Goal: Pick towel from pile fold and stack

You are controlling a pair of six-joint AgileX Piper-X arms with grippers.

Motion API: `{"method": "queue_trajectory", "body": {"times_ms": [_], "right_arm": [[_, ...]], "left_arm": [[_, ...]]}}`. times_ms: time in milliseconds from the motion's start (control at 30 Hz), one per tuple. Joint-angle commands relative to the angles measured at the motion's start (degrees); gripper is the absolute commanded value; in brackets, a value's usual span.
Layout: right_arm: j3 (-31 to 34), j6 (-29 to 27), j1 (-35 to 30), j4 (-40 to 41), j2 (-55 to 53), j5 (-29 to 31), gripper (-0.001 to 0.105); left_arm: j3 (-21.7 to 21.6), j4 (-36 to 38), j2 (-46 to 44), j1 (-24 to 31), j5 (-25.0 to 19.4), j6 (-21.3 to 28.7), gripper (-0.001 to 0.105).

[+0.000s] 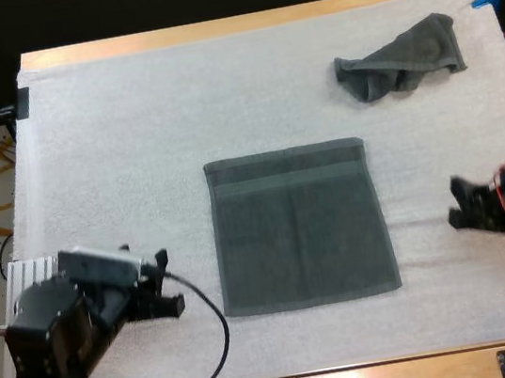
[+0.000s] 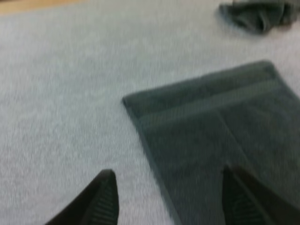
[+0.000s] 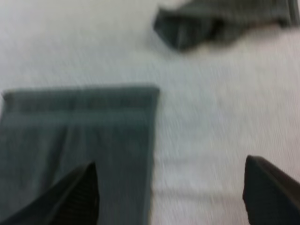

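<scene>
A dark grey-green towel lies spread flat in the middle of the white mat, with a band near its far edge. A crumpled towel sits at the far right. My left gripper is high over the mat to the left of the flat towel, open, its fingers apart near the towel's left edge. My right gripper hangs right of the flat towel, open, fingers wide; the flat towel's right edge and the crumpled towel lie ahead of it.
The white mat covers most of the wooden table. A metal bracket stands at the mat's left edge beside my left arm. Bare mat lies on the left and between the two towels.
</scene>
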Motion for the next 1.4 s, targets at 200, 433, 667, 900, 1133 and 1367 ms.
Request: {"method": "queue_trajectory", "body": {"times_ms": [200, 433, 667, 900, 1133, 1367], "right_arm": [[9.97, 8.9, -0.2, 5.25, -4.78, -5.96, 0.063], [23.19, 20.35, -0.2, -0.16, -3.17, -18.74, 0.063], [28.52, 27.0, -0.2, -12.81, 5.07, -25.98, 0.063], [29.6, 26.99, -0.2, -24.52, 18.45, -30.39, 0.063], [29.6, 27.11, -0.2, -32.97, 31.0, -36.97, 0.063], [29.6, 26.91, -0.2, -38.28, 36.4, -42.1, 0.059]], "left_arm": [[5.1, 4.26, -3.82, 0.07, -0.85, -0.23, 0.049], [9.36, 4.26, -3.69, 0.07, -0.85, -0.6, 0.049], [10.36, 4.26, -3.7, 0.07, -0.85, -0.59, 0.049], [10.36, 4.11, -3.7, 0.07, -0.85, -0.59, 0.049], [10.36, 3.85, -3.7, 0.07, -0.85, -0.59, 0.049], [10.36, 3.85, -3.7, 0.07, -0.85, -0.59, 0.049]]}}
